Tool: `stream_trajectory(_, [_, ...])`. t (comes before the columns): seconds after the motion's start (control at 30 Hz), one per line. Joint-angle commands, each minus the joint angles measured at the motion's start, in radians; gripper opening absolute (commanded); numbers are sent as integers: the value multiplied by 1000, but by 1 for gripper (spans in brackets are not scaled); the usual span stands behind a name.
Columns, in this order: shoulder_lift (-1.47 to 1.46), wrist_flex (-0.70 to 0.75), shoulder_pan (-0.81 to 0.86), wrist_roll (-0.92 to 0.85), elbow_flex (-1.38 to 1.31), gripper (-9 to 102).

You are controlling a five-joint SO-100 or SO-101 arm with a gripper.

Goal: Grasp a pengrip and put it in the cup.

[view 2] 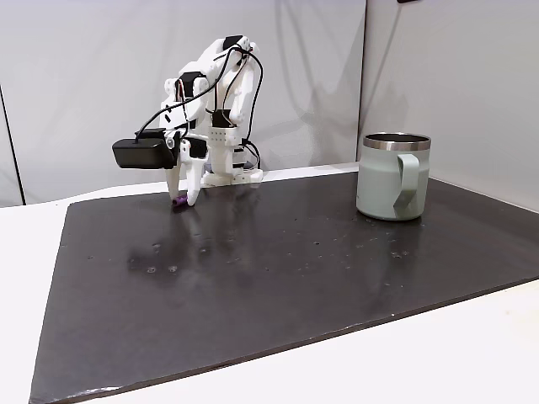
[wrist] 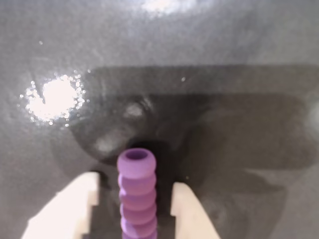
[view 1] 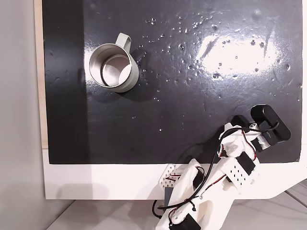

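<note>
In the wrist view a ribbed purple pengrip (wrist: 135, 199) lies on the black mat, pointing away from the camera. My gripper (wrist: 134, 193) is open around it, one white finger on each side and a dark gap between each finger and the pengrip. In a fixed view the gripper (view 2: 185, 199) points down at the mat's far left, with a sliver of the pengrip (view 2: 178, 204) at its tips. The pale grey-green cup (view 2: 389, 181) stands upright far to the right there. From above, the cup (view 1: 132, 79) sits at the upper left, its silver inside bare.
The black mat (view 1: 182, 96) covers most of the white table. From above, the white arm (view 1: 230, 165) and its black camera block (view 1: 270, 123) sit at the lower right, over the mat's near edge. A wide stretch of mat separates gripper and cup.
</note>
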Motion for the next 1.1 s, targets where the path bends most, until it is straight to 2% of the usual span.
stream_trajectory(0.0, [12,-35,-20,-14,3,14])
stream_trajectory(0.37, [8,-58,-25,-14,6,2])
stream_trajectory(0.6, [35,-49,-37,6,-17,1])
stream_trajectory(0.83, [0,91,-91,153,-218,0])
stream_trajectory(1.07, [-44,301,-239,373,-474,0])
